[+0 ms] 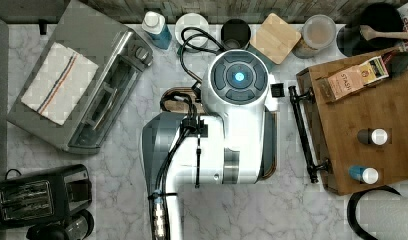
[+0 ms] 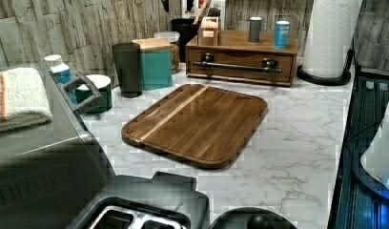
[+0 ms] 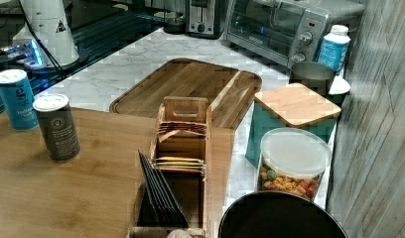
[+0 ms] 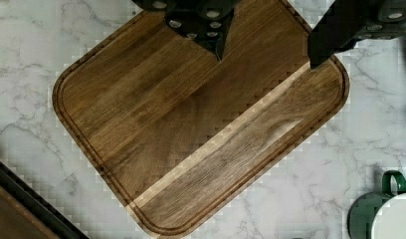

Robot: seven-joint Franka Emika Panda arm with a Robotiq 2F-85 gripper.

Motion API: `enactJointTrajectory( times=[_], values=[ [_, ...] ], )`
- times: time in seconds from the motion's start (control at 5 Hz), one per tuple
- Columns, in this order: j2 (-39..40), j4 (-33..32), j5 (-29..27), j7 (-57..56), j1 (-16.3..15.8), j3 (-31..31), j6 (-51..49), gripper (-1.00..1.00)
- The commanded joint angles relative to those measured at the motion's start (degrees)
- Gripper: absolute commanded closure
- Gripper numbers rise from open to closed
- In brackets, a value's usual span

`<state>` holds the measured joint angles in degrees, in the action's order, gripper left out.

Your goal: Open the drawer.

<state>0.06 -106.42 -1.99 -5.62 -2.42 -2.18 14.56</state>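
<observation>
- Marble-pattern white counter point(image 1: 242, 210), rough wood-plank wall behind it.
- Top view: arm point(image 1: 227, 135) sits mid-counter, covering most of the cutting board point(image 1: 174, 102). Wooden box point(image 1: 387, 110) at the top view's right; drawer faces the arm, long black bar handle point(image 1: 303, 132) across its front. Tea box point(image 1: 354, 77) and two small bottles on the box top. Grey toaster oven point(image 1: 112, 100) with folded towel point(image 1: 57, 82) at the top view's left, black toaster point(image 1: 39, 195) below it.
- Left view: drawer point(image 2: 240, 61) front seen head-on at the far end of the counter, appears flush with the box, closed. Dark, rounded cutting board lies bare between camera and drawer. Paper towel roll point(image 2: 328, 38) just right of the box; teal canister point(image 2: 155, 64) with bamboo lid and dark cylinder to the left view's left.
- Right view: box top in foreground, drawer front hidden. Clear lidded jar of colourful snacks point(image 3: 292, 166) beside the teal canister.
- Wrist view: gripper point(image 4: 268, 47) hovers over the cutting board, black fingers point(image 4: 330, 40) spread apart, pinching nothing. Green mug point(image 4: 385, 214) at the frame's corner.
</observation>
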Motion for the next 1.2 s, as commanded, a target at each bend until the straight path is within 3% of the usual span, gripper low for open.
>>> enactJointTrajectory(
  times=[0.2,0.4,0.6,1.0,1.2],
  values=[
    [-0.10,-0.64,-0.43,-0.01,0.03,-0.03,0.01,-1.00],
    [-0.10,-0.64,-0.43,-0.01,0.01,-0.05,0.01,-1.00],
    [-2.54,-3.62,-2.88,-7.16,0.11,-0.09,-1.01,-1.00],
    [-9.45,-14.70,-7.25,-27.89,0.89,-1.83,3.43,-1.00],
    [-12.06,-17.86,-5.07,-38.17,1.26,-2.80,4.12,-1.00]
  ],
)
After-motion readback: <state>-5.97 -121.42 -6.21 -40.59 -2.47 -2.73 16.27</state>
